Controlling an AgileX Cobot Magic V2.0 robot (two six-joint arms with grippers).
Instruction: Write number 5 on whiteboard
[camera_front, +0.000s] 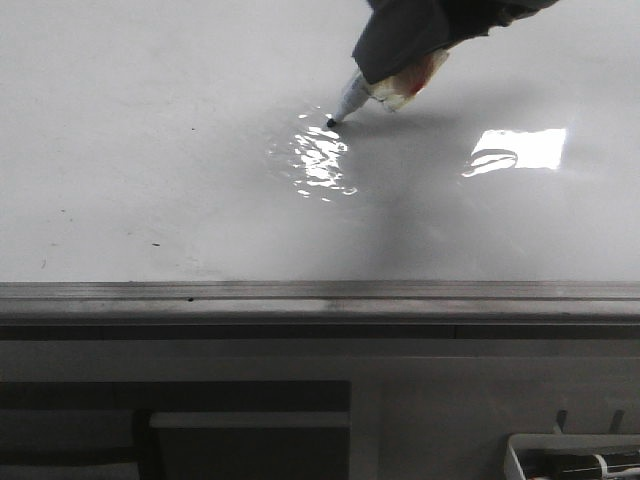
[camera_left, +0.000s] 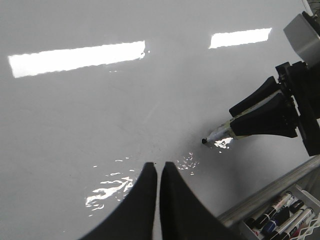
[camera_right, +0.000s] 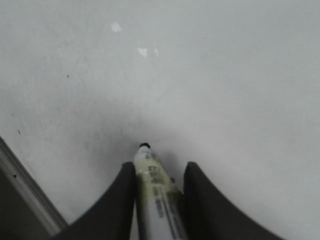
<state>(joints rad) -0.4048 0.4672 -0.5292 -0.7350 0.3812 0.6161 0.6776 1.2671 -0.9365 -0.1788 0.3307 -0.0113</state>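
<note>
The whiteboard (camera_front: 150, 150) is a glossy white flat board with glare; it fills the left wrist view (camera_left: 100, 115) and the right wrist view (camera_right: 225, 75). My right gripper (camera_front: 400, 60) is shut on a white marker (camera_front: 350, 98), its black tip low at the board's surface. The marker also shows in the right wrist view (camera_right: 155, 195) between the fingers, and in the left wrist view (camera_left: 220, 135). No drawn line of the number 5 shows. My left gripper (camera_left: 159, 167) is shut and empty above the board, left of the marker tip.
A grey metal edge rail (camera_front: 320, 292) runs along the board's near side. A tray of spare markers (camera_left: 282, 215) sits beyond the rail; it also shows in the front view (camera_front: 575, 458). A few dark specks (camera_front: 155, 243) mark the board.
</note>
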